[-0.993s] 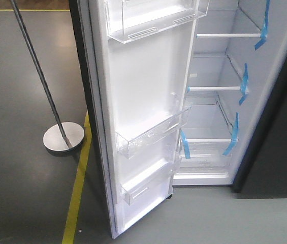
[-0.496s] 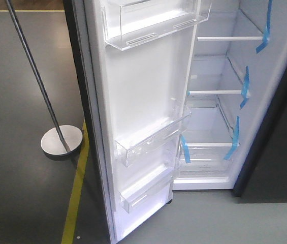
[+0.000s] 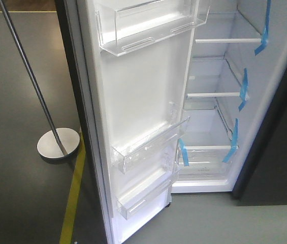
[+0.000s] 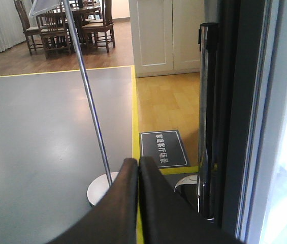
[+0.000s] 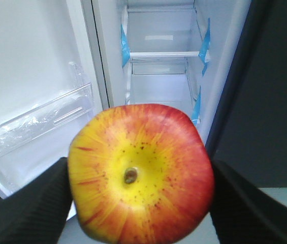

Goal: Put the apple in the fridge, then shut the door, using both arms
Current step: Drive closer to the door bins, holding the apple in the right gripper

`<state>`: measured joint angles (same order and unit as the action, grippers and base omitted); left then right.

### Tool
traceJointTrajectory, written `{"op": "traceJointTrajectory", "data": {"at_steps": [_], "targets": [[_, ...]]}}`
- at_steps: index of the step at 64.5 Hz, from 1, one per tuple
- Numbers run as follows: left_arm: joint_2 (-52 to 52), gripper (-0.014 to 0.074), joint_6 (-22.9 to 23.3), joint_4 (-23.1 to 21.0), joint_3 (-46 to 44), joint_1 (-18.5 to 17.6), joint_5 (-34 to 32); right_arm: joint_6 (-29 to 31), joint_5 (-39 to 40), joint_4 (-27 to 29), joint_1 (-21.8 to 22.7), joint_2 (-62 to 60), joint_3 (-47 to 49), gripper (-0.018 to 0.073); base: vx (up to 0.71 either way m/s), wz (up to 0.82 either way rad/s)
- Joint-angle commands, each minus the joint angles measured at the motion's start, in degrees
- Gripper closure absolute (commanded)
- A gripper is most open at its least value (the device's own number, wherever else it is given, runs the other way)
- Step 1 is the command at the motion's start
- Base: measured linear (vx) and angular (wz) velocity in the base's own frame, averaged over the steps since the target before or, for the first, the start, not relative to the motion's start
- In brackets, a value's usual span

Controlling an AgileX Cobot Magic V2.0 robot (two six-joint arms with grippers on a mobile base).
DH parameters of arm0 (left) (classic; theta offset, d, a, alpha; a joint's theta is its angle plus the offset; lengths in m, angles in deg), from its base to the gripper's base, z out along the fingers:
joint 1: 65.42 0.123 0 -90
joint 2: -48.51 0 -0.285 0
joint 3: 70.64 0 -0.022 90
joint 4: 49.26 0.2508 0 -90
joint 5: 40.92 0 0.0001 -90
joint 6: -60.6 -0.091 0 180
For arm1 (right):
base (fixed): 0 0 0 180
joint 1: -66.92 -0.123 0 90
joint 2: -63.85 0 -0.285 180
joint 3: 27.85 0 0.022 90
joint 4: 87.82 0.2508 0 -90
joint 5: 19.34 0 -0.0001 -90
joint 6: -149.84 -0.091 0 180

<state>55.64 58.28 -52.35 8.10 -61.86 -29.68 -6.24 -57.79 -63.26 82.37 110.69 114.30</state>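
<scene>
Front: I see one fridge (image 3: pixel 209 122) open, its door (image 3: pixel 143 101) swung wide, three bins (image 3: pixel 148 147), three shelves (image 3: pixel 228 37), four tape strips (image 3: pixel 243 89). Left wrist: left fingers (image 4: pixel 123 203) pressed together, empty. Right wrist: right fingers (image 5: pixel 31 208) clamp one apple (image 5: pixel 140 173), outside the fridge.

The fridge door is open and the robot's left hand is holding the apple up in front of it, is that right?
Not quite. It is the right hand that holds the apple, as the right wrist view shows; the left hand is shut and empty. The door is open, as you say.
</scene>
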Motion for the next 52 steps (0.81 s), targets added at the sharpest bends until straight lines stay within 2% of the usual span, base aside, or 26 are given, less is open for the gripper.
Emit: {"op": "traceJointTrajectory", "data": {"at_steps": [1,52], "targets": [[-0.8,0.0602,0.2,-0.5,1.0,-0.3,-4.0,0.0,4.0,1.4,0.3,-0.2,1.7,0.0334,0.04,-0.02],[-0.8,0.0602,0.2,-0.5,1.0,-0.3,-4.0,0.0,4.0,1.4,0.3,-0.2,1.7,0.0334,0.04,-0.02]]}}
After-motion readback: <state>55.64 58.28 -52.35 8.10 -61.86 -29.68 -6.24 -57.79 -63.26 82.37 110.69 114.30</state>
